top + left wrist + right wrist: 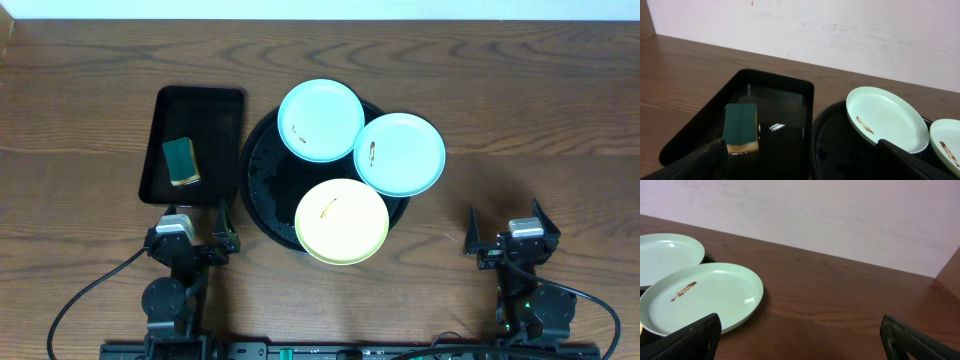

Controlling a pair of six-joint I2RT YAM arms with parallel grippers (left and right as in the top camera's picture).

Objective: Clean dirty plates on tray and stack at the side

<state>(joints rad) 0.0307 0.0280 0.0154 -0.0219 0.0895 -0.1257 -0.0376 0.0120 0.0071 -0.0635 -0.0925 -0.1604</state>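
Three small plates are shown on a round black tray (262, 185) at the middle of a wooden bench (520, 90): a pale aqua plate (320, 120) at the far left, a second aqua plate (400, 153) at the right and a yellow plate (342, 221) nearest the arms, each marked with a thin brown streak and overhanging the rim. The left tool (190, 225) and right tool (508, 225) are held wide open and empty near the bench's front edge. A green sponge (181, 161) is laid in a smaller rectangular black tray (215, 110) just beside the round one
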